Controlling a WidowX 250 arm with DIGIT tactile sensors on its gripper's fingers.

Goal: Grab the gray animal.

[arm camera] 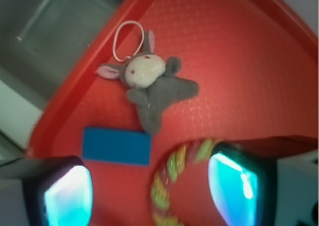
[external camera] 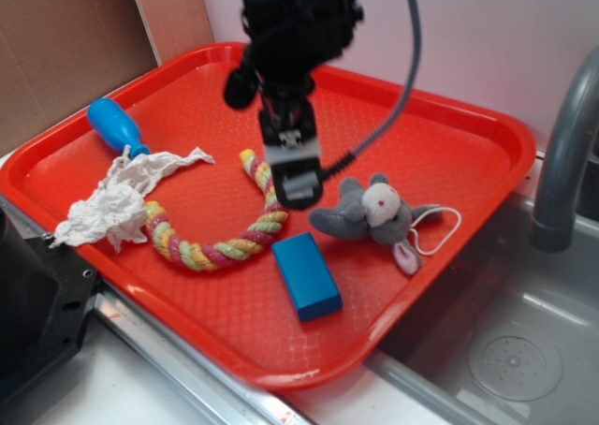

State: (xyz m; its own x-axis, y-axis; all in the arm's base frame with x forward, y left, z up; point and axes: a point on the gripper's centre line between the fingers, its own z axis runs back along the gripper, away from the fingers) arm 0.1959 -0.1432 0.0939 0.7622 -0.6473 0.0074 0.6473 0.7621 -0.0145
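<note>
While the gripper (external camera: 298, 189) hangs over the red tray (external camera: 449, 153), its jaws spread and holding nothing, the approach to the gray animal (external camera: 370, 212) is in hand.
The plush lies centre-right in the exterior view, just right of the jaws and untouched, above the blue block (external camera: 307, 275); in the wrist view it sits upper centre, ahead of the fingers (arm camera: 67, 196). Next, I'd judge: shift over it, descend, close.
</note>
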